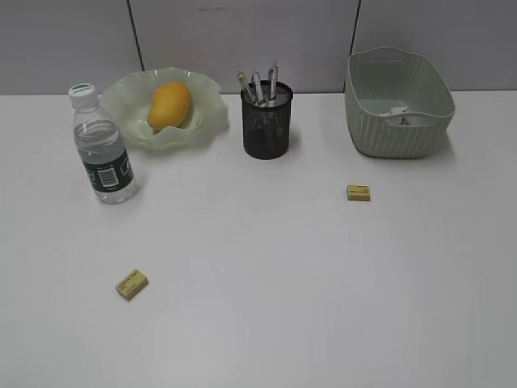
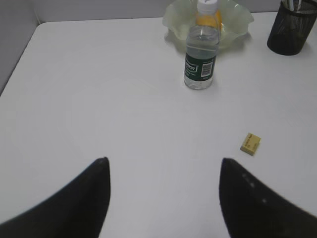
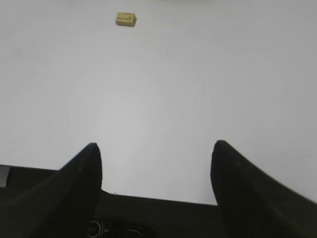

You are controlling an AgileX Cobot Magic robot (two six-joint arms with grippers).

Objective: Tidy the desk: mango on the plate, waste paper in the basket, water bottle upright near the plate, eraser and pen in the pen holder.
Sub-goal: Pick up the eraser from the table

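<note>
mango point(image 1: 170, 106) lies in the ruffled glass plate point(image 1: 207, 121); water bottle point(image 1: 102, 150) upright just beside it. pens point(image 1: 260, 86) stand in the mesh pen holder point(image 1: 266, 125). waste paper point(image 1: 401, 115) sits in the basket point(image 1: 400, 133). two yellow erasers remain on the desk point(image 1: 266, 275): near-left eraser point(image 1: 132, 284) and right eraser point(image 1: 359, 192). left gripper point(image 2: 163, 191) wide open, empty, above bare desk; right gripper point(image 3: 156, 173) likewise. step in hand, likely: erasers. next move calls for a low descent astride one eraser, then a carry to the holder.
</note>
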